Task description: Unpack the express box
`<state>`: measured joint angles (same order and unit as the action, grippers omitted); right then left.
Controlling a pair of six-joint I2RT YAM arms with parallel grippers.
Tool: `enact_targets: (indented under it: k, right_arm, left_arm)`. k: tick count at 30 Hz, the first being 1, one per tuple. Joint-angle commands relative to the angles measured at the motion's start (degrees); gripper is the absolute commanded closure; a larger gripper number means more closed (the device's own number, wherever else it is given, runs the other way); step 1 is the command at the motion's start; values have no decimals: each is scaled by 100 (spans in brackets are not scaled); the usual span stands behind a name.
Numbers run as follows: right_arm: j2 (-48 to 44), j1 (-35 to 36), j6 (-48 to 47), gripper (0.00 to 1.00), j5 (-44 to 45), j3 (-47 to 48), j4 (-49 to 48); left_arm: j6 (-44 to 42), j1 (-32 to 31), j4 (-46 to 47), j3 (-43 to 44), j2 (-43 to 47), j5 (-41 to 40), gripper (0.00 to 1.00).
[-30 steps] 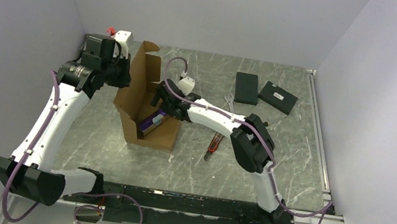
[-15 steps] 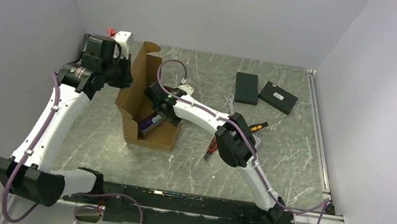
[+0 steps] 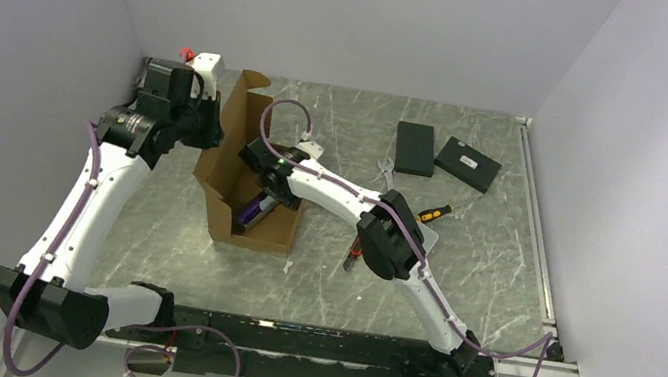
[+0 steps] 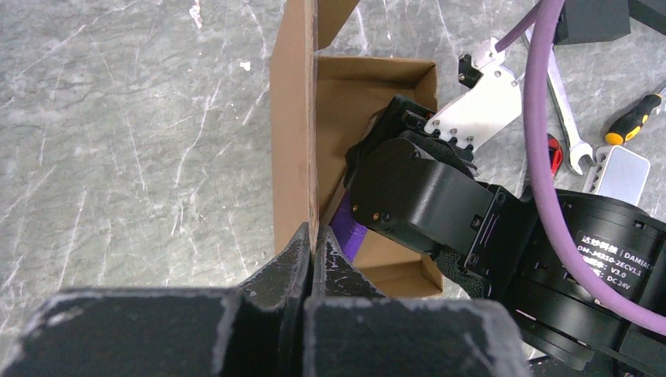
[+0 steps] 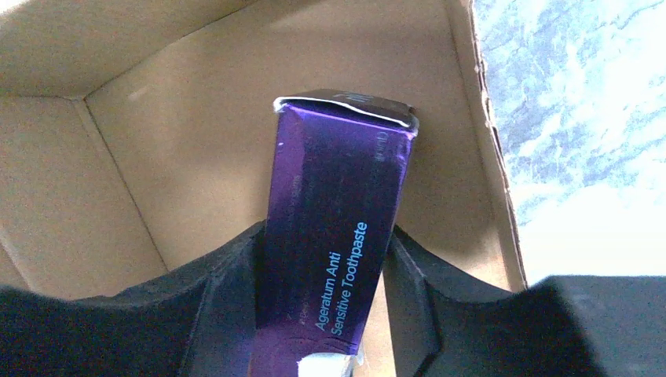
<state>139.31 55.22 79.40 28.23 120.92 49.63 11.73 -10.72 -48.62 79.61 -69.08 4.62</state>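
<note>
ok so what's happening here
A box is being unpacked. The left gripper is pinched shut on the upright flap, holding it open. The right gripper is down inside the box, one finger on either side of a purple toothpaste carton. The carton lies in the box; whether it is gripped yet is unclear.

Matt brown cardboard forms the express box (image 5: 181, 141); the toothpaste carton (image 5: 338, 212) is glossy purple printed card; the surface (image 4: 118, 118) looks smooth, marbled grey.
</note>
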Motion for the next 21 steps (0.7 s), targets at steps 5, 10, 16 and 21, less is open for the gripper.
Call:
enact_targets:
  k: [5,10,16,21]
  right_arm:
    - [-115,6,-191,47,162,103,-85]
    - [-451,28,-578,55,253,15,-260]
    - [-1217,67,-1006,57,474,-407,-624]
    - [-1865,67,-1387,57,365,-767,-998]
  left_arm:
    - [-39,0,-262,-135,88,-131,100]
    - [-71,0,-279,-172,95,-226,100]
    - [-111,0,-296,-209,121,-377,100]
    - [-141,4,-310,-276,110,-449,100]
